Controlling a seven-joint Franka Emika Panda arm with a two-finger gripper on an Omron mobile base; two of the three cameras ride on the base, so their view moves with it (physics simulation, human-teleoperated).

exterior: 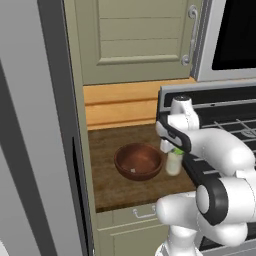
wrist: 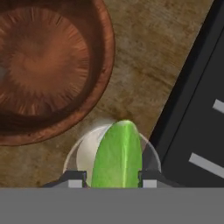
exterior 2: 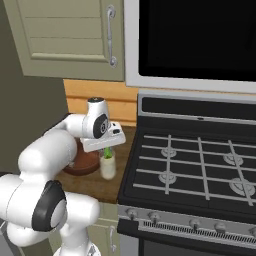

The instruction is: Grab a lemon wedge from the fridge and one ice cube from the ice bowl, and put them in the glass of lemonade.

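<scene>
Setting: wooden counter (exterior: 107,172) between the fridge (exterior: 35,150) and a black stove (exterior 2: 200,165).
Gripper (wrist: 112,178): we see it directly above the glass of lemonade (exterior: 173,162); jaws part-open, the green wedge (wrist: 117,155) between the fingertips (wrist: 75,178), and we cannot tell whether they grip it.
Wedge axis: long axis runs between the fingers, pointing away from the hand.
Ice bowl (exterior: 138,161): just beside the glass, on its fridge side.
Ice cube (exterior: 133,170): we place it on the bowl's floor, a short sideways reach from the gripper.

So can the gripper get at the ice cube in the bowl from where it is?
Probably yes. The gripper hangs over the glass of lemonade, right beside the ice bowl. The ice cube lies uncovered inside.
</scene>
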